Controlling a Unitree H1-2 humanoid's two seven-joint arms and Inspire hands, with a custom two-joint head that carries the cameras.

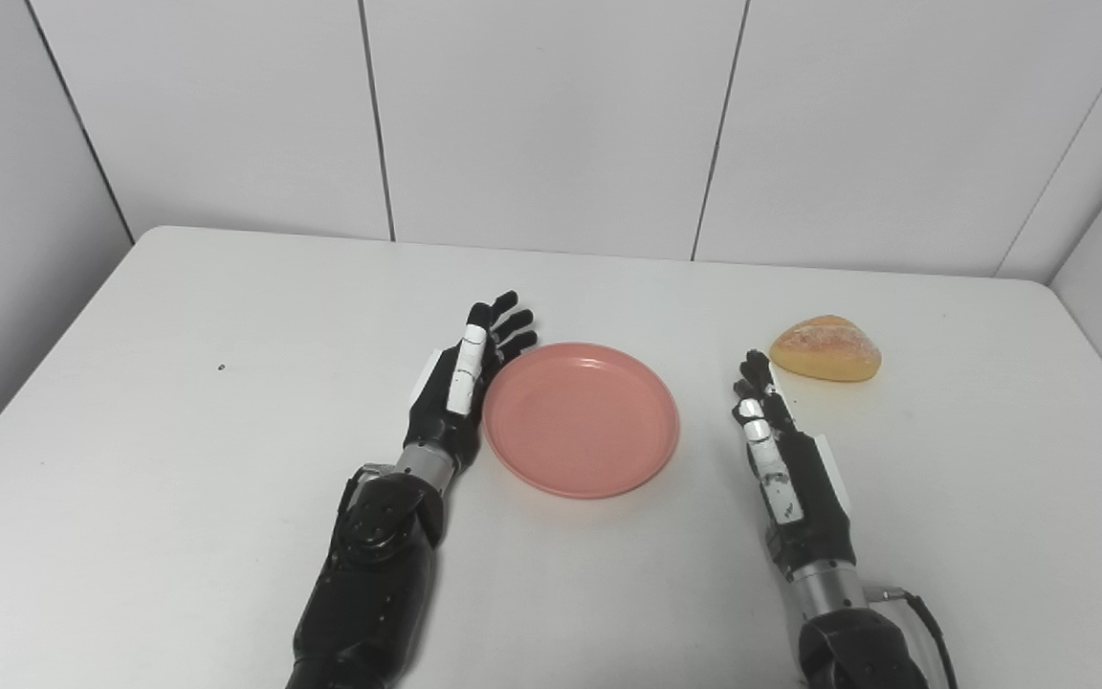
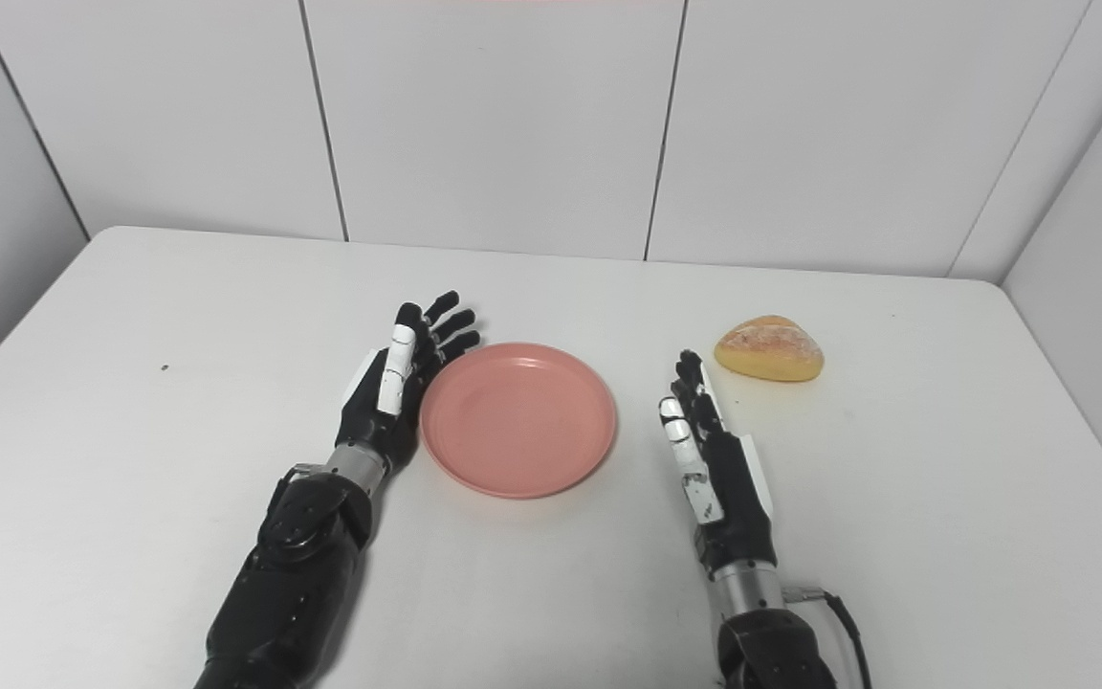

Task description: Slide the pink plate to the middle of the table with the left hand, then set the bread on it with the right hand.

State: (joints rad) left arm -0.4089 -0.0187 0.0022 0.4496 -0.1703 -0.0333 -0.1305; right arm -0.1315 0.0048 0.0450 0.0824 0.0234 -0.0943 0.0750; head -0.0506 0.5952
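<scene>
Two black-and-white robot hands are resting edge-on near the front of the smooth white table: the right hand is holding nothing with its fingers straight and together, and the left hand is lying with fingers slightly fanned against the left rim of the one round, glossy pink plastic plate, which is sitting around mid-table. Farther right, one golden, crusty bread roll is lying just beyond the right hand's fingertips, apart from the plate.
</scene>
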